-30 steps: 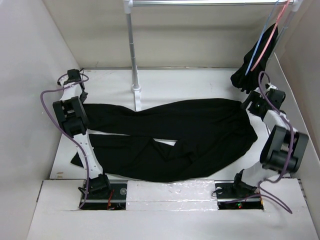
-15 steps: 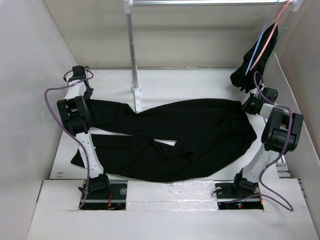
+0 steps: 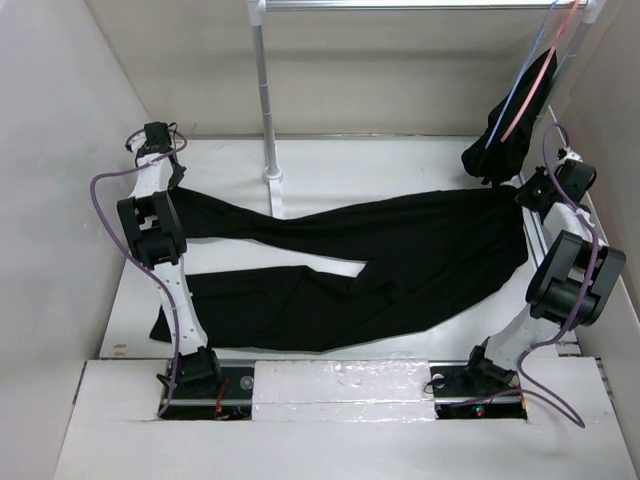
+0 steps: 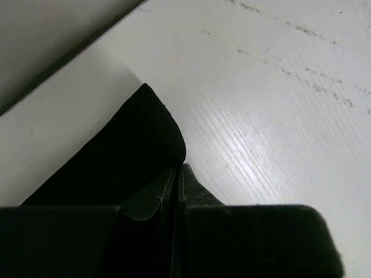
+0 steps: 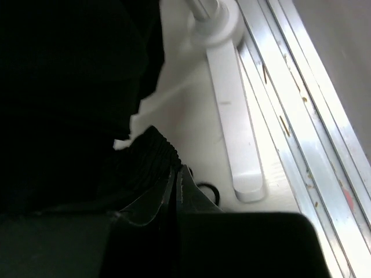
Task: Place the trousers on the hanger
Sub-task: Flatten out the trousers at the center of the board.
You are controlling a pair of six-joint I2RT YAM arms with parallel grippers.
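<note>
The black trousers point(image 3: 400, 250) lie spread across the table, legs to the left and waist to the right. My left gripper point(image 3: 170, 182) is at the far left, shut on the end of the upper leg. In the left wrist view its jaws point(image 4: 178, 169) pinch the black fabric point(image 4: 122, 156) just above the table. At the right, my right gripper point(image 3: 523, 195) is shut on the waist. Its closed jaws point(image 5: 175, 169) grip the ribbed waistband point(image 5: 148, 152). The light-blue hanger point(image 3: 520, 85) hangs from the rail at the back right, apart from both grippers.
A pink hanger point(image 3: 540, 75) carrying a small bunched black garment point(image 3: 503, 135) hangs beside the blue one. The rail's post point(image 3: 264, 100) stands at the back centre on its foot point(image 3: 273, 185). Another white rack foot point(image 5: 232, 116) and a metal edge rail point(image 5: 301, 133) lie right of my right gripper.
My right gripper has shut on the waist and drawn it right and back. The left gripper moved farther back with the leg end, and the trousers have stretched out between them.
</note>
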